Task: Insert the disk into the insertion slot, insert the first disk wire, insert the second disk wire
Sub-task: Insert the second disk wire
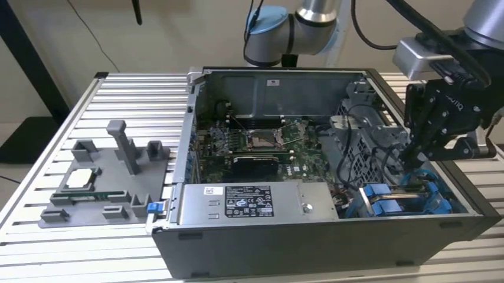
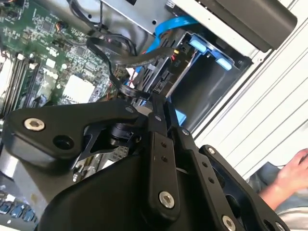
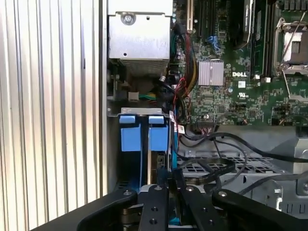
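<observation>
Gripper [image 1: 411,158] low over the insertion slot [image 1: 405,197] in the computer case [image 1: 315,236], fingers [image 3: 161,192] pinched nearly together on a black wire [image 3: 207,166], apparently lining up its plug.

The exterior view looks down from high at the open case [image 1: 315,177]; both wrist views sit close above its blue-railed insertion slot [image 3: 144,139], at the case's 4 o'clock.

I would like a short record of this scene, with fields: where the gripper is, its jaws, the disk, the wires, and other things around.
gripper place: gripper low inside the open computer case, at the drive bay
jaws: closed together
disk: blue carrier tabs visible in the insertion slot
wires: black cables loop beside the fingertips
other: power-supply box, motherboard, grey parts holder, a person's hand
</observation>
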